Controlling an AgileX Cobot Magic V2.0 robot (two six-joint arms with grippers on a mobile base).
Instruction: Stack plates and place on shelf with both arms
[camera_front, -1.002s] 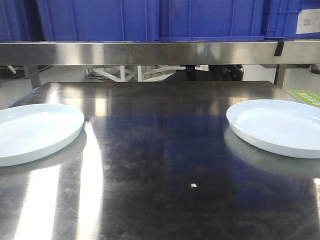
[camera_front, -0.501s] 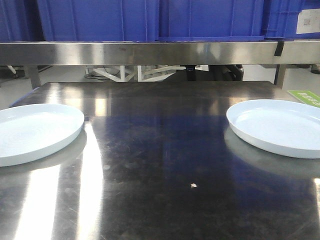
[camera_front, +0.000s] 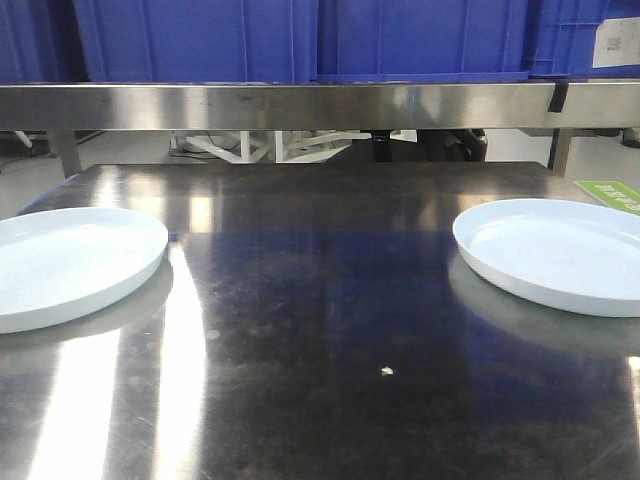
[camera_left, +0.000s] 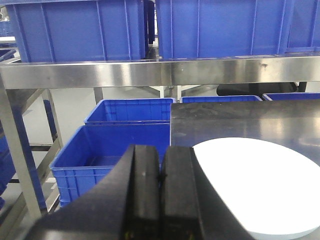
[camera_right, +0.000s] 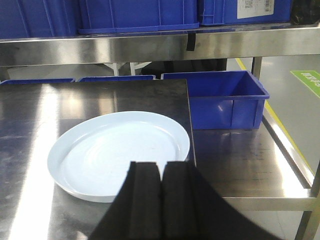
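Observation:
Two pale blue-white plates lie flat on the steel table, far apart: the left plate (camera_front: 65, 262) at the left edge and the right plate (camera_front: 560, 252) at the right edge. Neither gripper shows in the front view. In the left wrist view my left gripper (camera_left: 161, 150) is shut and empty, hovering short of the left plate (camera_left: 255, 187), which lies to its right. My right gripper (camera_right: 161, 166) is also shut and empty, its tips over the near rim of the right plate (camera_right: 112, 152). The steel shelf (camera_front: 320, 105) runs across above the table's back.
Blue crates (camera_front: 300, 40) fill the top of the shelf. More blue bins (camera_left: 117, 147) stand on the floor left of the table, and another blue bin (camera_right: 225, 97) sits past the table's right edge. A small white crumb (camera_front: 386, 371) lies mid-table.

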